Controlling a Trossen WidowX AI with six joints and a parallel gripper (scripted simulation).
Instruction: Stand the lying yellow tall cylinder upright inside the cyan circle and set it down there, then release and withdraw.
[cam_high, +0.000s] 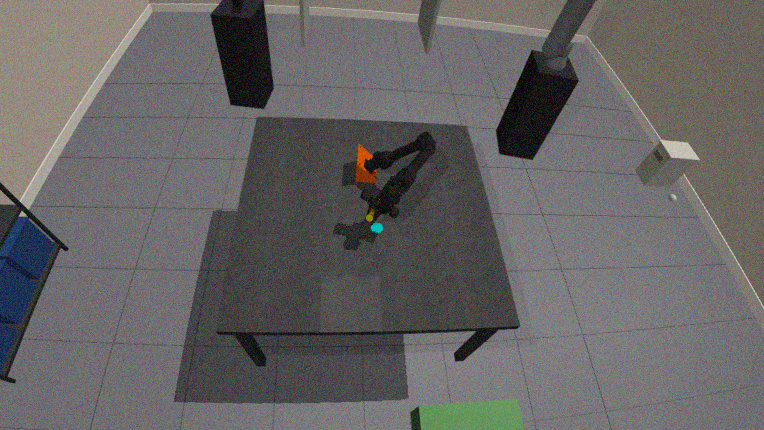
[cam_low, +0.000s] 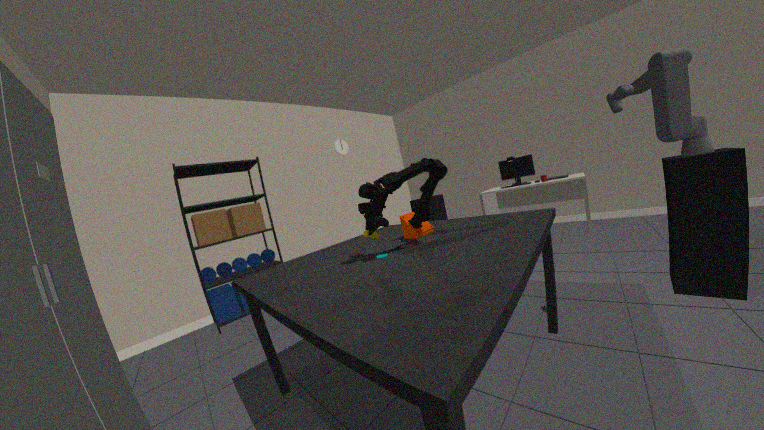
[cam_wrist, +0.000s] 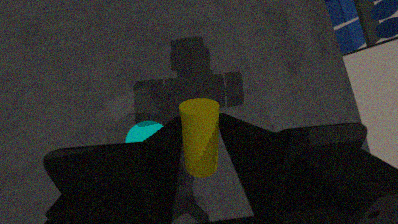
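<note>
My gripper (cam_wrist: 200, 119) (cam_high: 371, 213) (cam_low: 372, 228) is shut on the yellow tall cylinder (cam_wrist: 199, 136) (cam_high: 369, 216) (cam_low: 373, 234). The cylinder sticks out from between the dark fingers, pointing downward, and hangs above the dark table (cam_high: 299, 277) (cam_low: 427, 299). The cyan circle (cam_wrist: 141, 132) (cam_high: 376, 228) (cam_low: 381, 256) is a flat disc on the table, just to the left of the cylinder in the wrist view and partly hidden by the left finger. In the exterior view the cylinder hangs well above the table, up and left of the circle.
An orange wedge-shaped block (cam_high: 364, 164) (cam_low: 415, 226) stands on the table by the arm's base. Black pedestals (cam_high: 243, 53) (cam_high: 534, 109) stand on the floor beyond the table. A shelf rack (cam_low: 224, 235) stands by the wall.
</note>
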